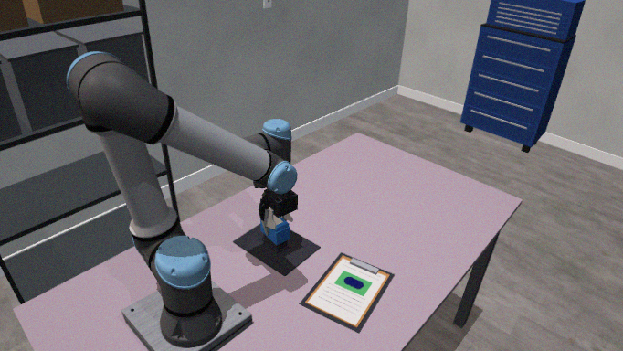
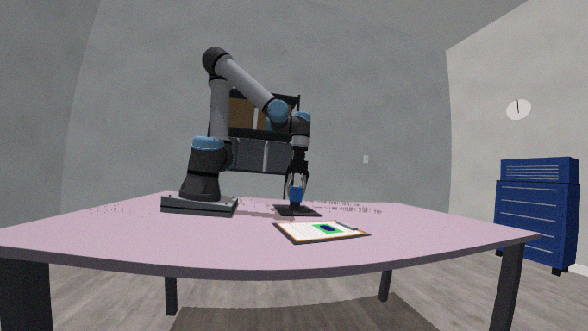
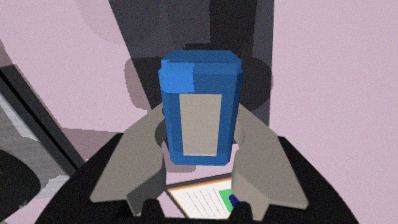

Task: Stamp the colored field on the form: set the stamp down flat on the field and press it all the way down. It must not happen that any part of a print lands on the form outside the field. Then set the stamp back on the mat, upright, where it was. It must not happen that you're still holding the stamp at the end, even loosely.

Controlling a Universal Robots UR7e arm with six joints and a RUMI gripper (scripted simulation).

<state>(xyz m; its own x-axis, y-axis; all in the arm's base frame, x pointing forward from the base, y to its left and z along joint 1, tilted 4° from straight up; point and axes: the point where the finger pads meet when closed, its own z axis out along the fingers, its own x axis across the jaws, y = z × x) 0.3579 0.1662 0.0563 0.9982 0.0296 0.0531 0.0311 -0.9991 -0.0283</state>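
My gripper (image 1: 275,224) is shut on the blue stamp (image 1: 277,233) and holds it upright over the dark mat (image 1: 276,249). The stamp's base is at or just above the mat; I cannot tell whether it touches. In the wrist view the stamp (image 3: 201,112) with its grey label sits between my two grey fingers. In the exterior view the stamp (image 2: 295,194) hangs over the mat (image 2: 297,210). The form on its clipboard (image 1: 347,292) lies to the right of the mat, with a green field (image 1: 353,283) that bears a dark blue oval mark.
The arm's base plate (image 1: 186,320) stands at the table's near left corner. A metal shelf (image 1: 55,114) is behind the arm. A blue tool cabinet (image 1: 521,69) stands on the floor at the far right.
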